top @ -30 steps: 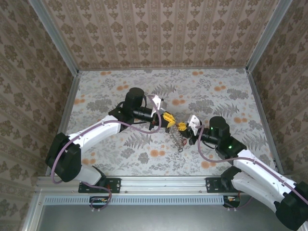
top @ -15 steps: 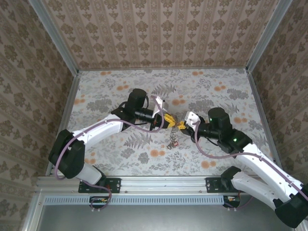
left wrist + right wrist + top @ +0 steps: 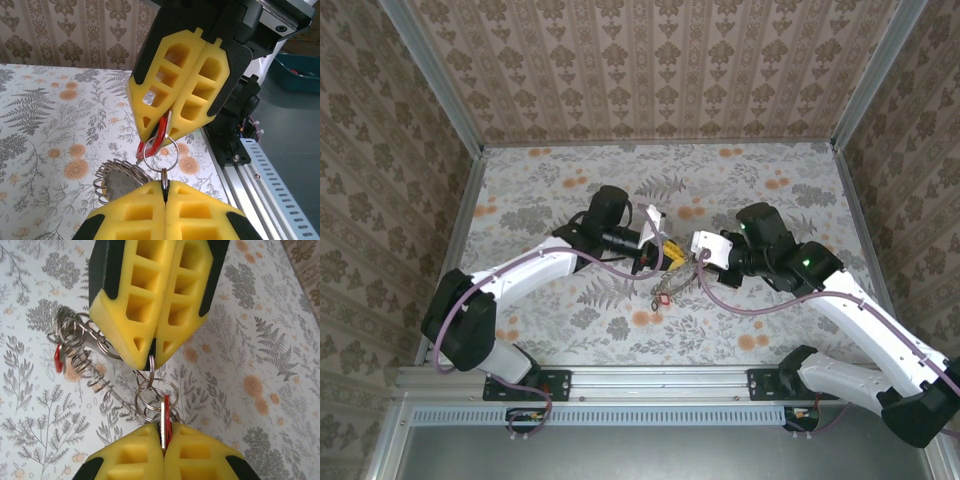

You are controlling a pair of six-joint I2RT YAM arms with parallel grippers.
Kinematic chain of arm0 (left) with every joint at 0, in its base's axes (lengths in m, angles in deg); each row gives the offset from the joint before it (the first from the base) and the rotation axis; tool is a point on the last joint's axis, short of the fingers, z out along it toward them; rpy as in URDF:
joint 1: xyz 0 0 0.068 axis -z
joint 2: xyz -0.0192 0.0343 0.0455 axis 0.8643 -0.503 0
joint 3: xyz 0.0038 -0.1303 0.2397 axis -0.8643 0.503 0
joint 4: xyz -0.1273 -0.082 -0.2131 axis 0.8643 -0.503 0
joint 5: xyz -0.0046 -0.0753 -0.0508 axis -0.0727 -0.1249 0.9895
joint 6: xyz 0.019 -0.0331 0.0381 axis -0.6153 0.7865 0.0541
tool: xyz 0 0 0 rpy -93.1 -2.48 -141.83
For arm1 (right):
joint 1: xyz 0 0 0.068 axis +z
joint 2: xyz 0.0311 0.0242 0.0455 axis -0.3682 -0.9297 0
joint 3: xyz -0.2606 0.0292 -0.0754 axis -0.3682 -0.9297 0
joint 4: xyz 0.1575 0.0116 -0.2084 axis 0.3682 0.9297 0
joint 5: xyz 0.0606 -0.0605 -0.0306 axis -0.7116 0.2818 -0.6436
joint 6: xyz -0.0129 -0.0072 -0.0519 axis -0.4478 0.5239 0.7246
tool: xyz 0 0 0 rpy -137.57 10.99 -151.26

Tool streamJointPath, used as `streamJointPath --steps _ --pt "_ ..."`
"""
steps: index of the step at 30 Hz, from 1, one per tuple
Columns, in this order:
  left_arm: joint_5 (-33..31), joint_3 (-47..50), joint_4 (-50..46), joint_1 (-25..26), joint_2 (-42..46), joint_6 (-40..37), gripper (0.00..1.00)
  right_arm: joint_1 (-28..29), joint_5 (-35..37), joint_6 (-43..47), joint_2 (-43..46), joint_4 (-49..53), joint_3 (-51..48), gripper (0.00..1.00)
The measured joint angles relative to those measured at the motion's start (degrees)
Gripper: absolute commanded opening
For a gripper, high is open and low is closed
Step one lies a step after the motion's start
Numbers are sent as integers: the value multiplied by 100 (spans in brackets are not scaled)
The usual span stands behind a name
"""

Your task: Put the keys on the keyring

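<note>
Both arms meet over mid-worktop (image 3: 520, 190), tips almost touching, and the load is lifted off the surface. The left end effector (image 3: 165, 192) is clamped tight on a small wire loop of the keyring (image 3: 156, 399). The right end effector (image 3: 162, 440) is clamped on a red-headed key (image 3: 164, 423), seen edge-on, with its head right against the split ring. The rest of the bunch, a coil (image 3: 92, 377), extra loops and a second red key (image 3: 58, 359), dangles toward 9 o'clock in the right wrist view, and toward 7 o'clock of the tips from above. The step looks like threading the key's hole onto the ring's split end; whether the wire has entered the hole can't be told. To do it well, the left should hold the ring rigid with no roll. The right should feed the key along the wire's curve with small wrist turns, not a straight push, or the ring may twist out of the pinch. Grip the head clear of its hole. The swinging coil could tug the ring. Release only once the key hangs on the wire by itself.
</note>
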Motion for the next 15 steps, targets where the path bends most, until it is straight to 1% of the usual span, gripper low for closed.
streamJointPath --steps 5,10,11,13,15 --pt "94 -260 -149 46 -356 -26 19 332 579 577 -212 179 295 0" --pt "227 -435 -245 -46 -800 227 25 527 1388 1453 -271 234 374 0" --pt "249 -435 -245 -94 -863 343 30 542 1526 1655 -269 240 374 0" --pt "267 -426 -190 -203 -905 542 34 544 1766 2070 -258 251 374 0" --pt "302 -409 -2 -332 -905 789 99 544 2026 2553 -201 254 372 0"
